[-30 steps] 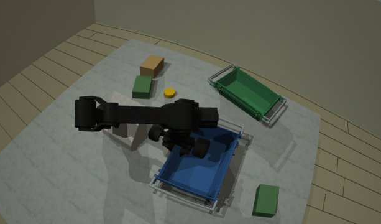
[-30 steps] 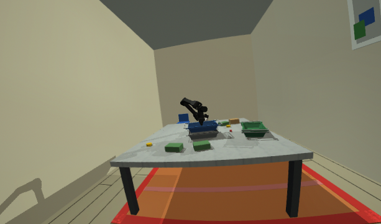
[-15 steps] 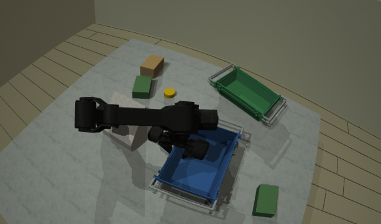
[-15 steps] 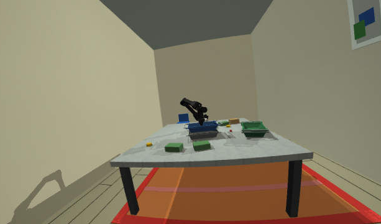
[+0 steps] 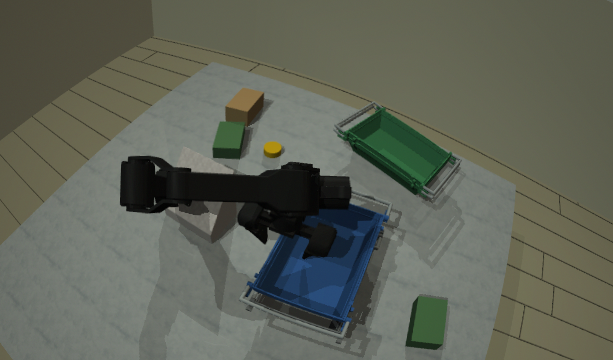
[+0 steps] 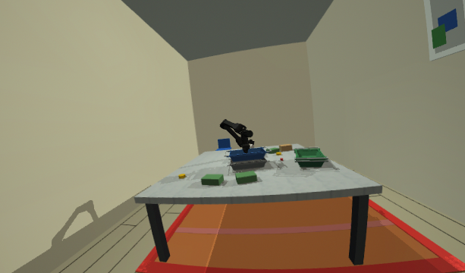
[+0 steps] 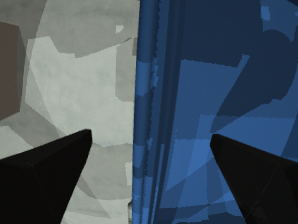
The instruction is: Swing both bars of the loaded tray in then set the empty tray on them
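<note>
With its fingers spread wide astride the long rim of the blue tray [image 5: 316, 280] [image 6: 251, 155], nothing is gripped by the gripper [image 5: 291, 240] [image 6: 246, 150] [image 7: 151, 132] | blue tray seen above the dark tray [image 6: 248, 164], apparently now being released | next, a straight lift off the rim seems needed, without the tray being dragged

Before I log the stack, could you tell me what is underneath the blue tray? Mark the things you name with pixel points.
A dark gray tray [image 6: 248, 164] shows beneath the blue tray [image 5: 313, 280] [image 6: 248, 155]. Its inside, and any blocks in it, cannot be seen; the blue tray covers them.
</note>
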